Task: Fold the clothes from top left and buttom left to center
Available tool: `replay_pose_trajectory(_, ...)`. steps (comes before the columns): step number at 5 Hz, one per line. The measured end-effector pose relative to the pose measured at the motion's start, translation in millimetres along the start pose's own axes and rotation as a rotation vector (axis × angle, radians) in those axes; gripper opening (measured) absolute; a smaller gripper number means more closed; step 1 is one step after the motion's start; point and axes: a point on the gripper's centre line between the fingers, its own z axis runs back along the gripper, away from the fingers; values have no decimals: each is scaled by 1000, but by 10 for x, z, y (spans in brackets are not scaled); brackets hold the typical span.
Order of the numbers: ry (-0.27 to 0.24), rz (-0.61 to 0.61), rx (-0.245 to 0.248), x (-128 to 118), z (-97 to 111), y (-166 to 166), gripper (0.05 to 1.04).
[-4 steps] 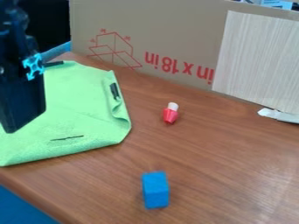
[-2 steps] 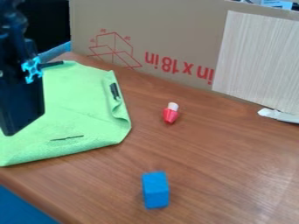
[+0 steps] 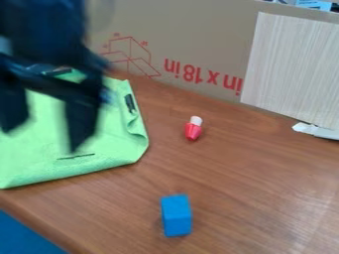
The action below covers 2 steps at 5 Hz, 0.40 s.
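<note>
The green cloth [image 3: 119, 141] lay at nine o'clock on the tabletop [image 3: 252, 178], its three o'clock edge curled. The gripper [image 3: 41, 140] hung over it, jaws wide and empty. Too deep a descent risked pinching several layers and dragging everything askew; too shallow a one risked closing on air.

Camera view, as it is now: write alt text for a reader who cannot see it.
Black gripper, fingers apart, over a green cloth at the left of a brown wooden table. Right of the cloth is a small red and white object; a blue block is nearer the camera, and printed cardboard stands behind.
</note>
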Motion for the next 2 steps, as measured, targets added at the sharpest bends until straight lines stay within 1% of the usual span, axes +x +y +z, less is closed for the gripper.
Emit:
replay_pose_trajectory(1, -16, 139, 136, 488, -548, -124, 1001)
replay_pose_trajectory(2, -21, 233, 165, 926, -978, -148, 1001)
